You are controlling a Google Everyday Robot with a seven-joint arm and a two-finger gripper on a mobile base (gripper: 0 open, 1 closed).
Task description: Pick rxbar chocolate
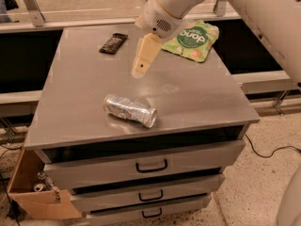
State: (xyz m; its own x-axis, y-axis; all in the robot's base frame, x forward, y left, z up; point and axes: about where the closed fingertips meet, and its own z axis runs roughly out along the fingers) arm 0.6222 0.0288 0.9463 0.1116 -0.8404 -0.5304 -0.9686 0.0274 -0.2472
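Note:
The rxbar chocolate (113, 43), a small flat bar in a dark wrapper, lies at the far left of the grey cabinet top (197, 102). My gripper (139, 71) hangs over the middle of the top, to the right of the bar and a little nearer the front, apart from it. Its tan fingers (146, 53) point down and to the left. It holds nothing that I can see.
A crushed silver can (130, 109) lies on its side near the front of the top, below the gripper. A green snack pouch (193, 39) lies at the far right. The cabinet has three drawers (150, 164). A cardboard box (33, 192) stands on the floor at the left.

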